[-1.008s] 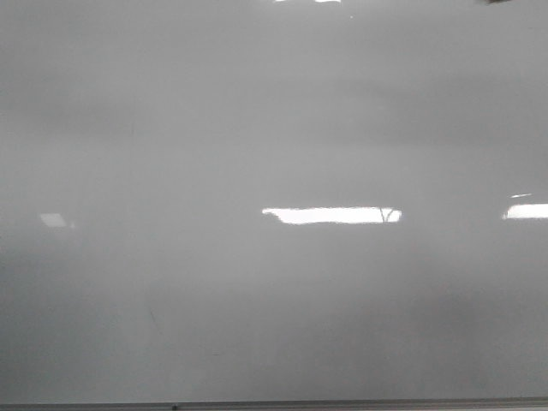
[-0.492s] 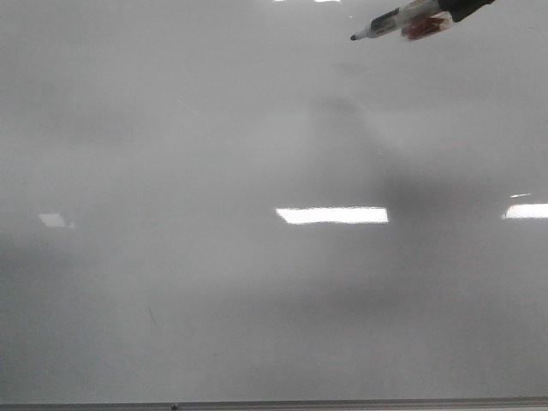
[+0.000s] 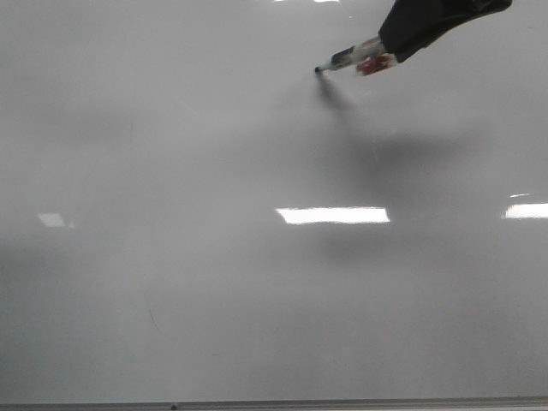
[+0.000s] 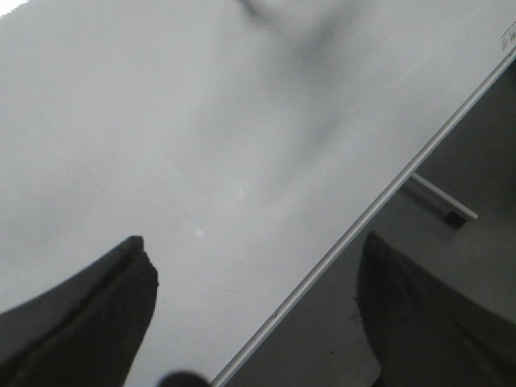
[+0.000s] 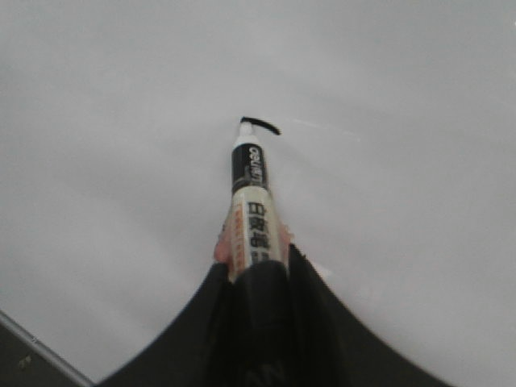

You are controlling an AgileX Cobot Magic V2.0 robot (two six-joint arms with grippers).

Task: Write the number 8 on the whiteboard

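Observation:
The whiteboard [image 3: 214, 171] is glossy pale grey and fills the front view. My right gripper [image 3: 392, 44] reaches in from the top right, shut on a marker [image 3: 355, 58] with its tip down on the board. In the right wrist view the marker [image 5: 251, 210] sticks out of the right gripper [image 5: 258, 270], and a short black stroke [image 5: 264, 126] starts at its tip. No number 8 shows on the board. My left gripper [image 4: 251, 242] is open and empty, hanging over the whiteboard [image 4: 161, 121] near its metal edge strip [image 4: 387, 193].
Bright rectangular light reflections [image 3: 332, 215] lie across the board's middle and right. The metal edge strip [image 3: 274, 403] runs along the near side. Past the edge in the left wrist view are a dark surface and a pale bar [image 4: 439, 197].
The right gripper with the marker has come in from the top right and moved down and left. Its tip now meets the board, and its shadow has spread below.

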